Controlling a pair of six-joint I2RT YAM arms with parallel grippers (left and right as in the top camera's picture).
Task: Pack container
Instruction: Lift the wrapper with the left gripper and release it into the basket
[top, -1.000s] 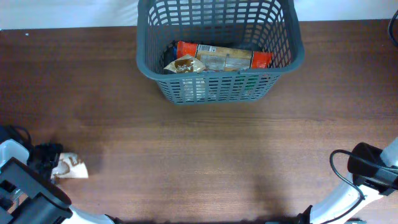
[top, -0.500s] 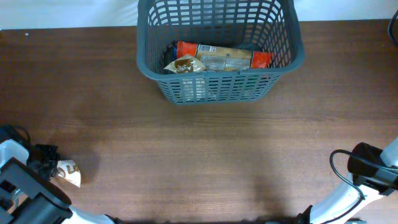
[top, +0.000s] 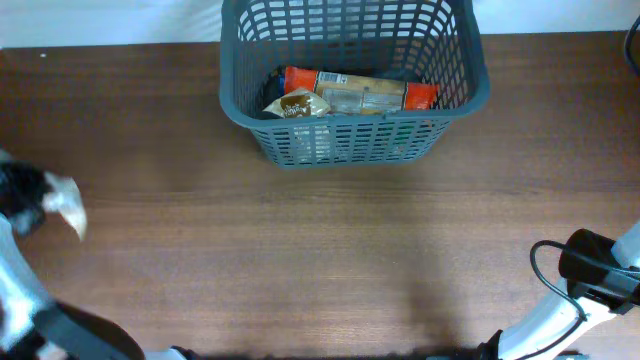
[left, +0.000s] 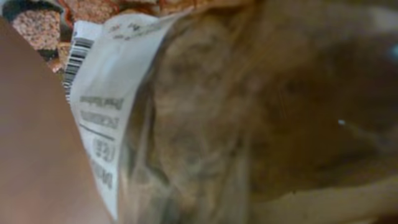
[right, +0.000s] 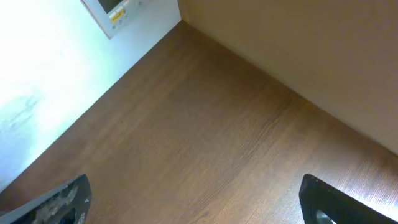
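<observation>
- Container (top: 350, 140) packing is at the carry step: the left gripper (top: 40, 195) is clamped on a small packet (top: 68, 208) (blurred from overhead).
- Next, it likely needs a swing forward and rightward, clearing the rim before release.
- Right gripper (right: 196, 202) gapes wide, empty.
- The container sits well ahead-right, mouth up, long axis left-to-right.

overhead light: bright, even; table (top: 320, 260) sharp
overhead shadow: soft, faint, under near wall of container (top: 350, 150)
overhead blur: packet (top: 66, 205) motion-smeared at left edge
left wrist: dim, brownish, packet (left: 205, 118) fills frame, out of focus, label print barely legible
right wrist: white surface (right: 50, 74) at left blown out, wood crisp
</observation>
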